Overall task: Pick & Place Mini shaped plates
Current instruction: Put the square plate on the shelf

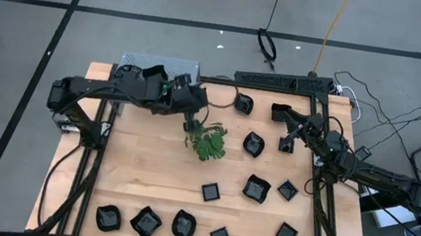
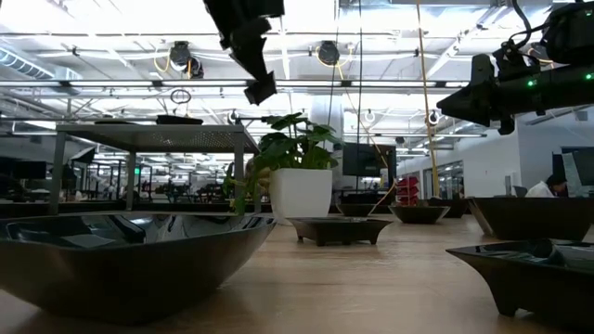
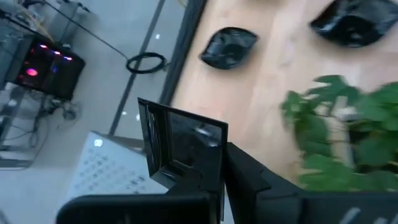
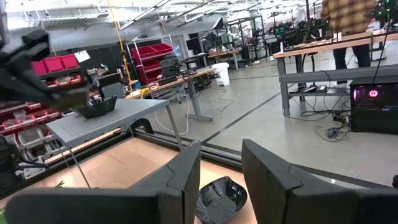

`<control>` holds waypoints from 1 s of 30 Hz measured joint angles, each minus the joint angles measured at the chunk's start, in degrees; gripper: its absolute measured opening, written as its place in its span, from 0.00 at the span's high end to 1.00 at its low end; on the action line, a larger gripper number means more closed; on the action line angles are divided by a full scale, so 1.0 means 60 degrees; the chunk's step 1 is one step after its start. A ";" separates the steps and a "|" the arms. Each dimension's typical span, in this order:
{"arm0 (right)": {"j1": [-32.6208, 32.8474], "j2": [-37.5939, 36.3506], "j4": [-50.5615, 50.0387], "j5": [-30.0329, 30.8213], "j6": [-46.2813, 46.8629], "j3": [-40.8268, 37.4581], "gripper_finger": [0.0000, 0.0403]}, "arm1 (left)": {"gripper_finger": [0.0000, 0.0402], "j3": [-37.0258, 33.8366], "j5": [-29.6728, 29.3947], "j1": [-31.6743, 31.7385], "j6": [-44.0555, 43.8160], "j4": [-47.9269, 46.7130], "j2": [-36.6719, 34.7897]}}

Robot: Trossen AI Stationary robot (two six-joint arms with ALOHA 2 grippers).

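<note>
the glossy square plate [image 3: 180, 146] pinched in the left end effector [image 3: 186, 155] is judged light, rigid and slippery, best gripped at its rim.

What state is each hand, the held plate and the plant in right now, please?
left hand: shut on the square plate, above the table.
square plate: held off the table.
right hand: open, empty.
plant: upright in white pot.
other plates: resting on the table and the metal shelf.

We see bright, even overhead light on the worktop [image 1: 146, 175], with soft shadows; ceiling lamps [image 2: 181, 56] glare in the low view, silhouetting the dark plates [image 2: 130, 255]; the left wrist view's plant [image 3: 348, 134] is motion-blurred
</note>
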 joint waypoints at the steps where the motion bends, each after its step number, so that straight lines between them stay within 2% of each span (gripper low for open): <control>1: 0.0002 0.0002 0.0001 0.0000 -0.0001 0.0000 0.74 | 0.97 0.0002 0.0000 0.0148 0.0135 -0.0048 0.0027; 13: 0.0002 0.0002 -0.0002 0.0000 -0.0002 0.0000 0.74 | 0.98 -0.0018 -0.0422 0.1497 0.1515 -0.0709 0.0724; 21: 0.0001 0.0002 -0.0002 0.0000 -0.0002 0.0000 0.74 | 0.96 -0.0025 -0.0404 0.2259 0.1811 -0.1214 0.1082; 27: 0.0004 0.0002 0.0001 0.0000 0.0000 0.0000 0.74 | 0.99 -0.0020 -0.0423 0.2584 0.1859 -0.1398 0.1170; 30: 0.0004 -0.0001 0.0001 0.0000 -0.0001 0.0000 0.74 | 0.96 -0.0020 -0.0423 0.2689 0.2058 -0.1382 0.1174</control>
